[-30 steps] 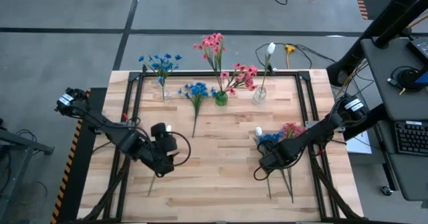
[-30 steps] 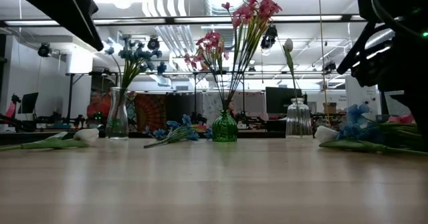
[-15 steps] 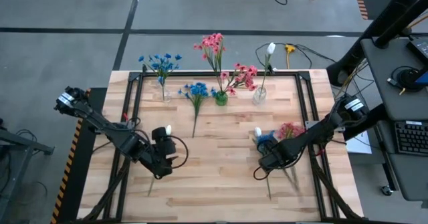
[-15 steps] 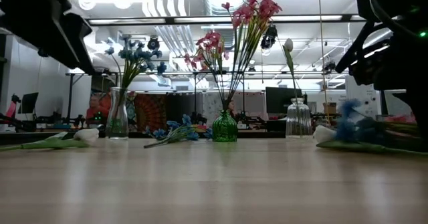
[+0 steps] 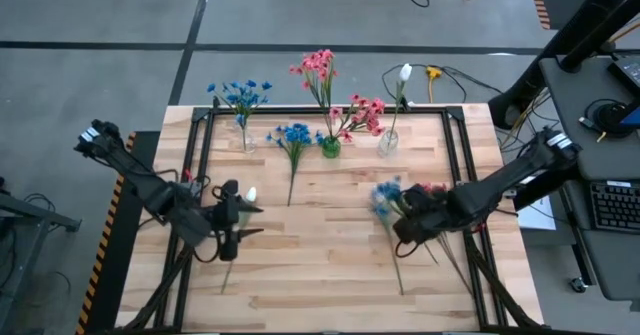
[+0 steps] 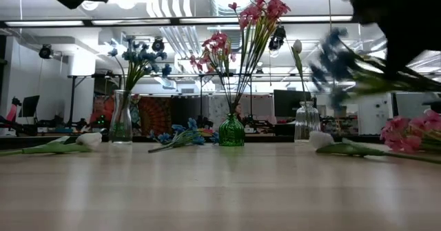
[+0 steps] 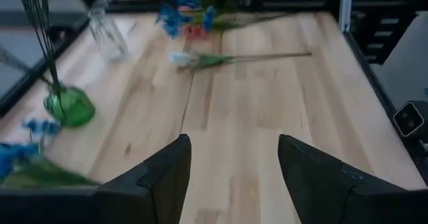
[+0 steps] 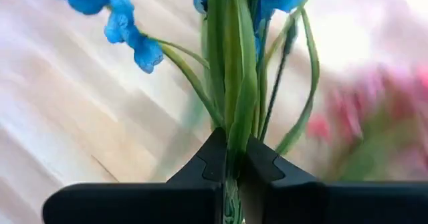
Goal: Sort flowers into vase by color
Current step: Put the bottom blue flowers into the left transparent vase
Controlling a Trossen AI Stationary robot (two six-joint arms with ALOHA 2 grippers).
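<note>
My right gripper (image 5: 405, 223) is shut on a blue flower (image 5: 384, 196) and holds it above the table's right part; the low view shows its blossoms (image 6: 336, 52) raised. Pink flowers (image 6: 408, 131) and a white tulip (image 6: 322, 140) lie below it on the table. My left gripper (image 5: 240, 218) hovers open over the left part, close to a white tulip (image 5: 250, 193) lying flat on its stem. At the back, blue flowers stand in a clear vase (image 5: 243, 137), pink ones in a green vase (image 5: 330, 147), and a white tulip in a clear vase (image 5: 388, 142). My right gripper pinches the blue flower's bundle of green stems and leaves (image 8: 231, 127) between its two fingers, a little below the blossoms. The fingers lie across the stems. The blossom end is lifted well off the table and tilts upward; the stems' lower end (image 5: 400, 287) trails toward the near edge.
Another blue flower (image 5: 293, 135) lies on the wood in front of the vases, its stem pointing toward the near edge. Black frame rails (image 5: 455, 145) run along the table's sides and back. Bare wood (image 5: 320, 255) lies between the two arms.
My right gripper has shut on the blue flower and risen with it; the flower has left the pile and its blossoms now stand high above the table. The pink flowers and white tulip stay down. My left gripper has shifted a little toward the table's left edge and turned.
</note>
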